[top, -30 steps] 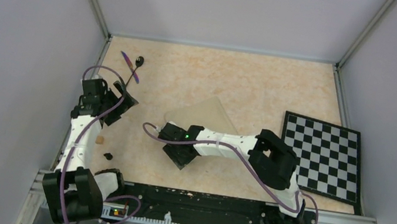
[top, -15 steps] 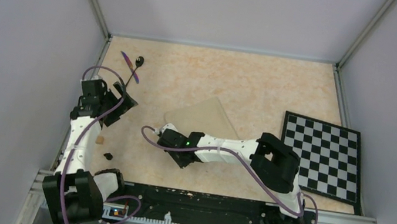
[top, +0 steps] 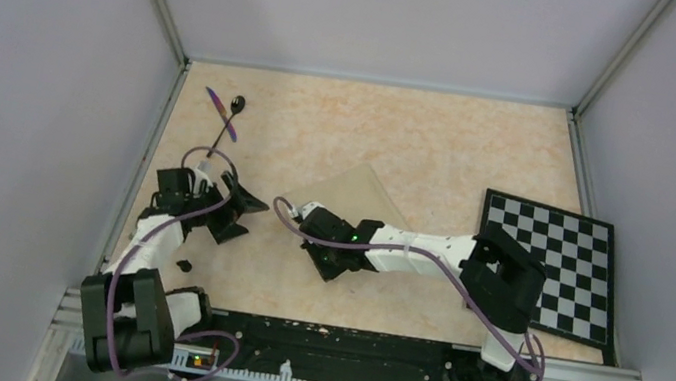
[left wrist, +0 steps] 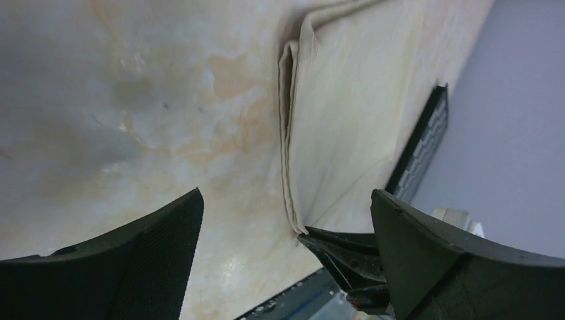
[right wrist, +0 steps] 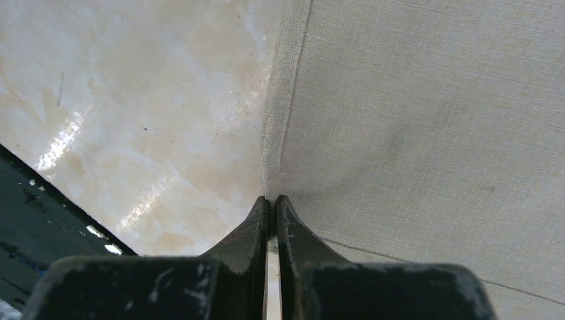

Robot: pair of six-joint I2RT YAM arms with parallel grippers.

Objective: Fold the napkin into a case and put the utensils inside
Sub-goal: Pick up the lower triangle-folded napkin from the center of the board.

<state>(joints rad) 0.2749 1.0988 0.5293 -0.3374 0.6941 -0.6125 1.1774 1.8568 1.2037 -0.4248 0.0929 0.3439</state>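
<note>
napkin [top: 353,196] folded, corner pinched in closed right pincer [right wrist: 272,201]; left pincer [left wrist: 286,195] wide, empty, just beside.

The right gripper [right wrist: 272,200] is pressing its two dark fingers [right wrist: 243,230] tightly together, pinching the very corner of the napkin [right wrist: 426,113]. The napkin is lying flat and filling the upper right, its hemmed edge running up from the fingertips. The glossy mottled table [right wrist: 146,100] is showing on the left, with a dark strip [right wrist: 40,227] cutting across the lower left corner.
</note>
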